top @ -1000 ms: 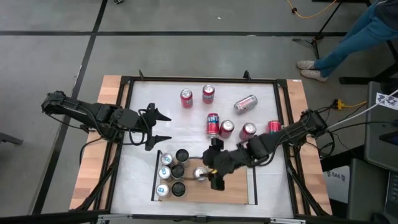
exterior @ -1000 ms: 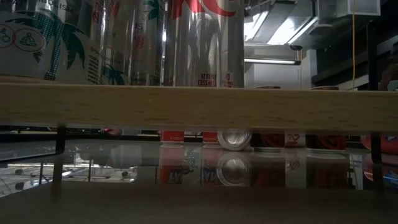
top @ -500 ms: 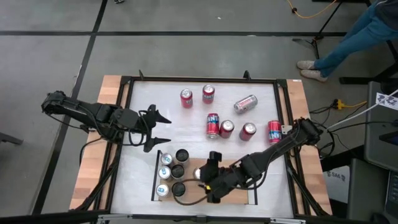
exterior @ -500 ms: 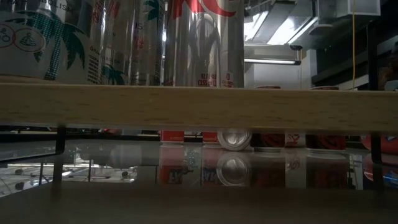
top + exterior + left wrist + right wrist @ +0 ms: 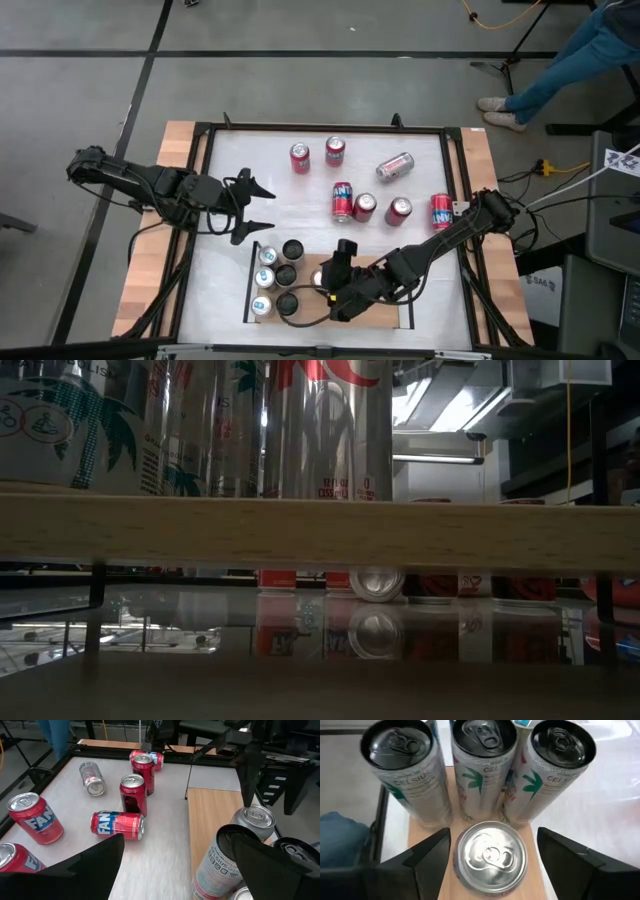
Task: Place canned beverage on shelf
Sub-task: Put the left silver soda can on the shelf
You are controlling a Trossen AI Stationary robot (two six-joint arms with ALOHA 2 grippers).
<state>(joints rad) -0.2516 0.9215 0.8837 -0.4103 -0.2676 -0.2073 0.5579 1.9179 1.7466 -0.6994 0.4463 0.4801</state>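
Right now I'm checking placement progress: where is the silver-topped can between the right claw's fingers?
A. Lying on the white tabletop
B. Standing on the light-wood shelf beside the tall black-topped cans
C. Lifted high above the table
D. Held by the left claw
B: the silver-topped can stands upright on the light-wood shelf, in front of the tall black-topped cans, with the right claw open around it.

Grey concrete floor (image 5: 300, 70), dark seam lines crossing it. Orange cable (image 5: 500, 18) looped at 1 o'clock. Seated person's jeans leg (image 5: 570, 60) and pale shoe (image 5: 497, 105) at 2 o'clock. Ceiling strip lights (image 5: 440, 405) glowing beyond counter (image 5: 300, 205).
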